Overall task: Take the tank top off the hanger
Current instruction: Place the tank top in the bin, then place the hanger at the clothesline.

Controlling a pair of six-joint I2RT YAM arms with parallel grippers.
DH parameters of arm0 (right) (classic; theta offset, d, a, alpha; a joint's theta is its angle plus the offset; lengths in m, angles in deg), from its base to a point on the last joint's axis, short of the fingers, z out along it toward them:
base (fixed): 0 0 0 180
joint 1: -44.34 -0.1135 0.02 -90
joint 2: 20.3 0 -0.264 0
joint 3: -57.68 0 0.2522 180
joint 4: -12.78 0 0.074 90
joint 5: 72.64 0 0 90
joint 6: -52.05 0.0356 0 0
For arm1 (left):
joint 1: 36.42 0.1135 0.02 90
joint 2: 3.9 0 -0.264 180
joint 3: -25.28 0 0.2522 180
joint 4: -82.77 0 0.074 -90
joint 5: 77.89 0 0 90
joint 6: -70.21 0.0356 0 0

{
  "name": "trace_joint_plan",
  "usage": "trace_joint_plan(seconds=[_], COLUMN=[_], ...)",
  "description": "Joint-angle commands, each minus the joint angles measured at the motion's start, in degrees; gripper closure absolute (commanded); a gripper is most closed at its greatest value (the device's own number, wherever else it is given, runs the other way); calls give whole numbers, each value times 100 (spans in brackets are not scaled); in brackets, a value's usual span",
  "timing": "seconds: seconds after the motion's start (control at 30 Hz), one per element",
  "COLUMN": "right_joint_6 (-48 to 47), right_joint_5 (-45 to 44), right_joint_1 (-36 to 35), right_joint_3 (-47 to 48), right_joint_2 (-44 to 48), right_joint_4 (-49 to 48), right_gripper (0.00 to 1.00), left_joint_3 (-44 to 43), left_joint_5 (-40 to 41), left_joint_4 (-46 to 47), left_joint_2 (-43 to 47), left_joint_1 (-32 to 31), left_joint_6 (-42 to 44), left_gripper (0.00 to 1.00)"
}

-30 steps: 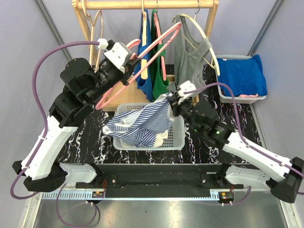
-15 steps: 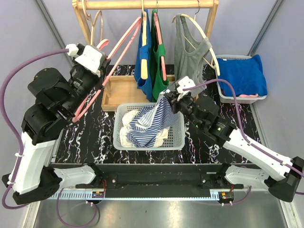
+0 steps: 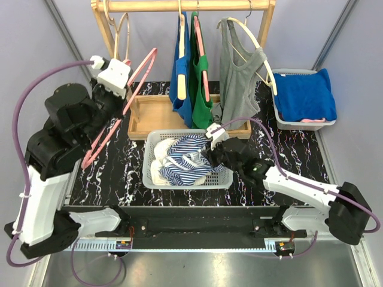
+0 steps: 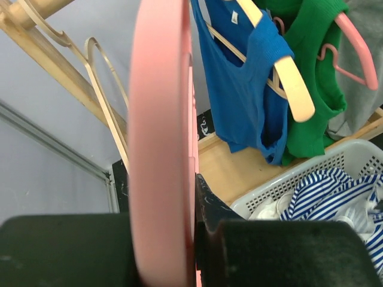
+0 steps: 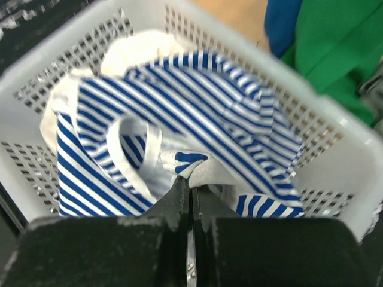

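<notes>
The blue-and-white striped tank top (image 3: 187, 158) lies in the white basket (image 3: 151, 146), off its hanger; it also fills the right wrist view (image 5: 179, 137). My right gripper (image 3: 210, 156) is low over the basket's right side and shut on a fold of the tank top (image 5: 191, 166). My left gripper (image 3: 112, 89) is raised at the left and shut on the bare pink hanger (image 3: 122, 110), which slants down to the left. The hanger crosses the left wrist view (image 4: 163, 137) between the jaws.
A wooden rack (image 3: 179, 6) at the back holds blue (image 3: 181, 66), green (image 3: 200, 72) and grey (image 3: 236, 72) tank tops on hangers. A wooden tray (image 3: 152, 113) sits under it. A bin with blue cloth (image 3: 305, 95) stands at the right.
My right gripper has lowered the striped tank top into the basket. My left gripper has swung the pink hanger left and down, away from the rack.
</notes>
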Motion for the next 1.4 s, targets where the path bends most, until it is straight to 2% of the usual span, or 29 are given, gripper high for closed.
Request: trace_joint_plan(seconds=[0.0,0.03,0.13,0.17,0.2,0.3,0.5,0.57,0.63,0.67,0.73,0.77,0.8,0.97,1.1,1.23,1.37], right_joint_6=[474,544,623,641,693,747,703,738,790,808,799,791,747,650,518,62,-623], right_joint_5=[181,190,172,50,-64,-311,-399,-382,-338,-338,-355,-390,-408,-312,-48,740,1375], right_joint_1=[14,22,22,22,22,14,14,22,22,14,14,22,22,14,14,14,22], right_joint_3=[-276,-338,-426,-461,-548,-654,-628,-655,-742,-777,-883,-918,-997,-1173,-761,-138,863], right_joint_2=[-164,-321,-638,-683,-683,-412,-24,55,152,187,327,389,520,986,1145,1224,1251], right_joint_4=[-652,-678,-696,-713,-731,-854,-968,-1047,-1161,-1197,-1241,-1258,-1258,-1443,-1557,-1418,-873], right_gripper=[99,97,84,78,66,55,52,44,34,21,13,3,0,0,0,0,0], left_joint_3=[-826,-985,-1581,-1688,-1811,-2163,-3112,-3445,-3561,-3553,-3561,-3570,-3570,-3570,-3281,-1888,-909], left_joint_5=[16,-89,-537,-756,-836,-1162,-1847,-2023,-2111,-2138,-2208,-2208,-2208,-2252,-2611,-3139,-3061], left_joint_4=[-464,-516,-779,-893,-947,-1009,-939,-860,-606,-491,-167,-69,36,634,714,609,310], left_joint_2=[-645,-750,-1181,-1391,-1489,-1832,-2657,-2965,-3150,-3203,-3334,-3379,-3423,-3652,-3451,-2494,-1641], left_joint_1=[187,265,626,844,959,1390,2041,2077,2077,2077,2077,2077,2077,2068,2024,2007,2006], left_joint_6=[-355,-426,-716,-760,-839,-875,-761,-726,-690,-673,-681,-699,-734,-971,-866,-463,-102], left_gripper=[100,100,100,100,100,100,100,100,100,100,100,100,100,100,100,100,100])
